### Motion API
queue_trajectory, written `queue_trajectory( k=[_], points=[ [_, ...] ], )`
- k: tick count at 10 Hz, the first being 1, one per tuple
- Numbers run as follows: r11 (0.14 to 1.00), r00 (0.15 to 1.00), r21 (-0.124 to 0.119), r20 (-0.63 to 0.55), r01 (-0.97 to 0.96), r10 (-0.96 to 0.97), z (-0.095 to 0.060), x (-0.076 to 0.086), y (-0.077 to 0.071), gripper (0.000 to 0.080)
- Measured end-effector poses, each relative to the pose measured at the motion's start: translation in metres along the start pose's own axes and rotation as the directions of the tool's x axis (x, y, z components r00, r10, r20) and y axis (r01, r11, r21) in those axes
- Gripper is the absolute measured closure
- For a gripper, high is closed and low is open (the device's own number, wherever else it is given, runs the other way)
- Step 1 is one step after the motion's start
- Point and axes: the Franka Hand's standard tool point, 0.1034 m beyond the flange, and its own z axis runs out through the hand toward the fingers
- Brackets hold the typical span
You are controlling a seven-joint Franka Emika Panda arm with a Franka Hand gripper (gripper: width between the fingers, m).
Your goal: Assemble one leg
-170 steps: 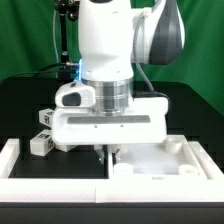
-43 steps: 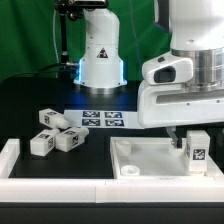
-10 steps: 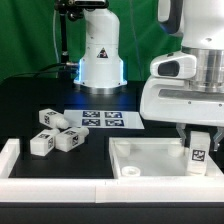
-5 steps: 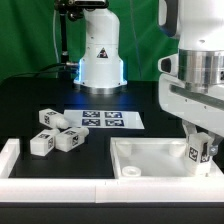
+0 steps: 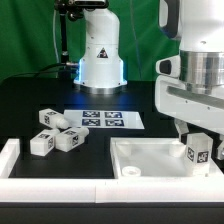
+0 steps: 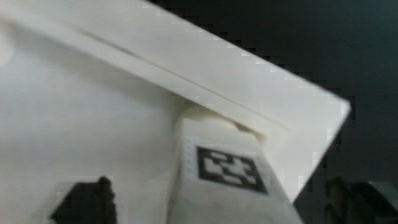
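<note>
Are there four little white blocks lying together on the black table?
No, only three legs lie there, on the exterior view's left of the marker board.

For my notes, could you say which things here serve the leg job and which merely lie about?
In use: stubby white plastic tagged leg at the gripper; large white rimmed square panel.
Lying about: three spare legs; flat white marker board.

The leg [image 5: 197, 153], a stubby white block with a black-and-white tag, stands upright between the jaws at the white panel's [image 5: 150, 158] corner on the exterior view's right.
</note>
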Motion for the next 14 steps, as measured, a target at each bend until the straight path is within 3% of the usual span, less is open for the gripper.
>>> queue_trajectory(
  k=[1, 5, 6, 7, 8, 9, 11, 14],
  points=[
    [0.985, 0.985, -0.005, -0.006, 0.172, -0.172, -0.0008, -0.0017, -0.0021, 0.0162],
    [0.893, 0.893, -0.008, -0.002, 0.450, -0.450, 0.0008, -0.0039, -0.0023, 0.0150],
    [0.848, 0.848, -0.008, -0.001, 0.530, -0.530, 0.0007, -0.0029, -0.0016, 0.0150],
    [0.733, 0.733, -0.027, -0.004, 0.680, -0.680, 0.0000, -0.0002, -0.0008, 0.0150],
    [0.670, 0.670, -0.035, -0.002, 0.742, -0.742, 0.0001, -0.0003, -0.0007, 0.0150],
    [0.691, 0.691, -0.034, -0.002, 0.722, -0.723, 0.0002, -0.0002, -0.0005, 0.0150],
    [0.702, 0.702, -0.034, -0.003, 0.712, -0.712, 0.0003, 0.0000, -0.0003, 0.0442],
    [0.841, 0.841, -0.033, -0.011, 0.540, -0.540, 0.0002, 0.0000, -0.0005, 0.0514]
  ],
)
